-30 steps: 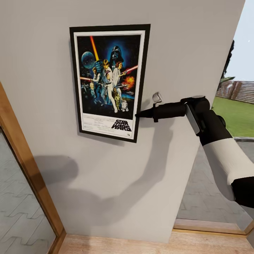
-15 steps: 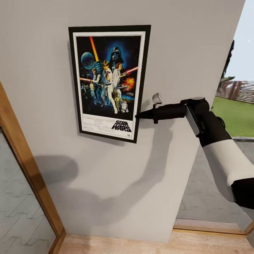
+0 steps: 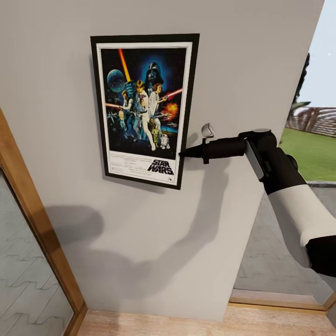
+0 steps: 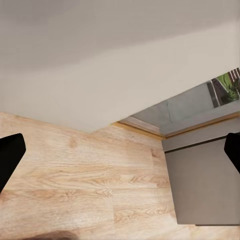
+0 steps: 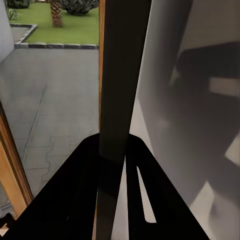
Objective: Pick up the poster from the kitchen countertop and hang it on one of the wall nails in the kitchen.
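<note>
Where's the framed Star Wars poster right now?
In the head view the black-framed Star Wars poster sits flat against the off-white wall, upper centre-left, with the right gripper pinching its lower right edge.

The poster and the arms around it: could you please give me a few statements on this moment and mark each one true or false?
1. The poster is up against the off-white wall. True.
2. The right gripper is closed on the poster's right edge. True; the right wrist view shows the black frame between its fingers.
3. The poster lies flat on a countertop. False; it is upright against the wall.
4. The left gripper holds the poster. False; its fingers are spread apart over a wooden floor with nothing between them.
5. The poster's STAR WARS logo is at its top. False; it is near the bottom.
</note>
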